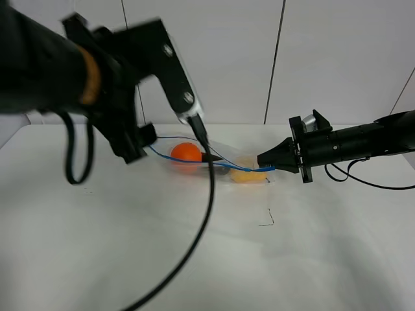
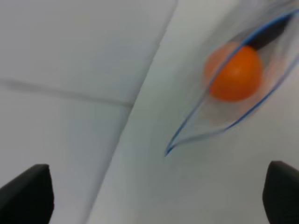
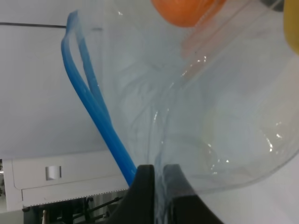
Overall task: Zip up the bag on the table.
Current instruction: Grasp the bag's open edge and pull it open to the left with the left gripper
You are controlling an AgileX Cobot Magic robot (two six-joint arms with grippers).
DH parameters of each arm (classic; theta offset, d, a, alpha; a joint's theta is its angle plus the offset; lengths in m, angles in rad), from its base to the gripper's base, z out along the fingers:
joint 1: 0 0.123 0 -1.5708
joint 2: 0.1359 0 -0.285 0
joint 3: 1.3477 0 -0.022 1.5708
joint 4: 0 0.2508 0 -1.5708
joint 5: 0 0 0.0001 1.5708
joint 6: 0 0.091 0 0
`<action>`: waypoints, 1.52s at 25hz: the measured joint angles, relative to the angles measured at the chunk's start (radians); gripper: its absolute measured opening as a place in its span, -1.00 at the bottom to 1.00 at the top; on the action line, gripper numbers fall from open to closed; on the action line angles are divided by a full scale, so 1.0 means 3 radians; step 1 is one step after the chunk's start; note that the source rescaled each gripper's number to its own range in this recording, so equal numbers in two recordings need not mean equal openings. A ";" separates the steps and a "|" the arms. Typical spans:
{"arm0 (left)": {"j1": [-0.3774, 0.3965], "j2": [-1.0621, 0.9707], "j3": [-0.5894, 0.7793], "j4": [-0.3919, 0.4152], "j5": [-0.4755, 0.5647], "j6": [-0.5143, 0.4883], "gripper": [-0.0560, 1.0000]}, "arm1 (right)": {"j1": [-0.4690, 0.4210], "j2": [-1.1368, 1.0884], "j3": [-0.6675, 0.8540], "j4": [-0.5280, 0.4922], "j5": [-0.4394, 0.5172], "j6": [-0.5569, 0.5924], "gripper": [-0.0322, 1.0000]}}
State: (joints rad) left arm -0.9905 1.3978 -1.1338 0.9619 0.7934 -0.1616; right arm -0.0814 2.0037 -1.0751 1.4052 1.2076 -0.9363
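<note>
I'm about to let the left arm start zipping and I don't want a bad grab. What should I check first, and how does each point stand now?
1. Right claw shut on the bag at its end: ok.
2. Left claw open: ok.
3. Left claw around the zipper strip: not ok; the strip's end lies ahead of it, untouched.
4. Strip halves pressed together: not ok; they gape apart.
5. Orange ball clear of the strip: cannot tell.

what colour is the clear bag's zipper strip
The thin zipper strip is blue; right wrist view shows it best.
</note>
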 joint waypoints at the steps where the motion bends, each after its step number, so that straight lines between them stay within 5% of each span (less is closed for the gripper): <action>1: -0.0089 0.0152 0.0050 0.0148 -0.0053 -0.0115 1.00 | 0.0000 0.0000 0.0000 -0.0001 0.0000 0.0000 -0.94; 8: -0.0210 0.1003 0.0128 0.0972 -0.0496 -0.0933 1.00 | 0.0000 0.0000 0.0000 -0.0004 0.0000 0.0024 -0.94; 18: -0.0377 0.1315 0.0128 0.1540 -0.0981 -0.1271 0.99 | 0.0000 0.0000 0.0000 -0.0014 0.0003 0.0041 -0.94; 27: -0.0377 0.1711 0.0128 0.2457 -0.1061 -0.1751 0.97 | 0.0000 0.0000 0.0000 -0.0014 0.0003 0.0058 -0.94; 38: -0.0377 0.1866 0.0085 0.2570 -0.1054 -0.2074 0.91 | 0.0000 0.0000 0.0000 -0.0018 0.0006 0.0074 -0.94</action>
State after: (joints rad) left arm -1.1035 1.9575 -1.1084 1.7330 0.4772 -0.7838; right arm -0.0814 2.0037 -1.0751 1.3997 1.2095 -0.9141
